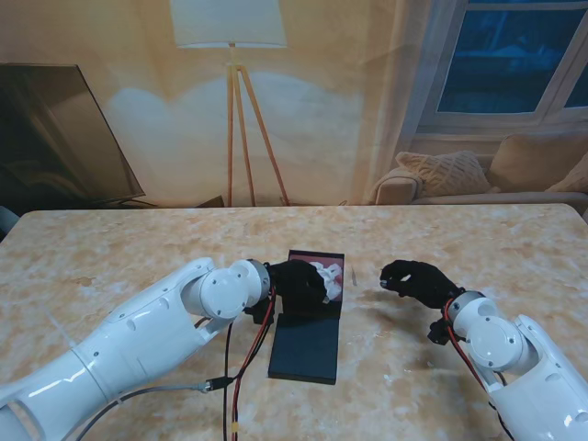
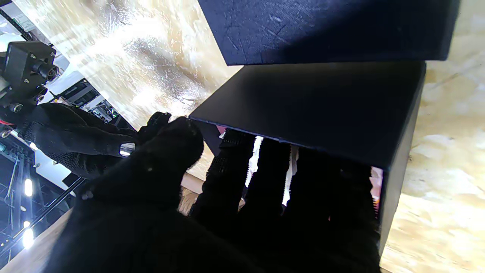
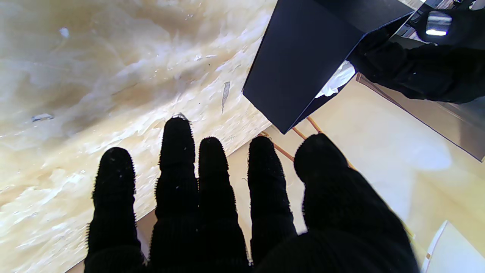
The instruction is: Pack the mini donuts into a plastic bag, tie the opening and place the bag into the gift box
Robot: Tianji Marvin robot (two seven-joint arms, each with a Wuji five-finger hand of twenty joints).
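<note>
The left hand reached into the open gift box, fingers inside over the white bag; whether they gripped it could not be told. The box lid lay flat, nearer to me. The right hand hovered empty, fingers spread, right of the box above the table.

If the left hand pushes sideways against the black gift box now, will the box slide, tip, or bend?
Probably slide. The gift box looks light, with thin flat walls, and stands on a smooth table. Its open lid lies flat toward me, which may resist tipping that way. The left hand has fingers inside, so a thin wall might flex.
</note>
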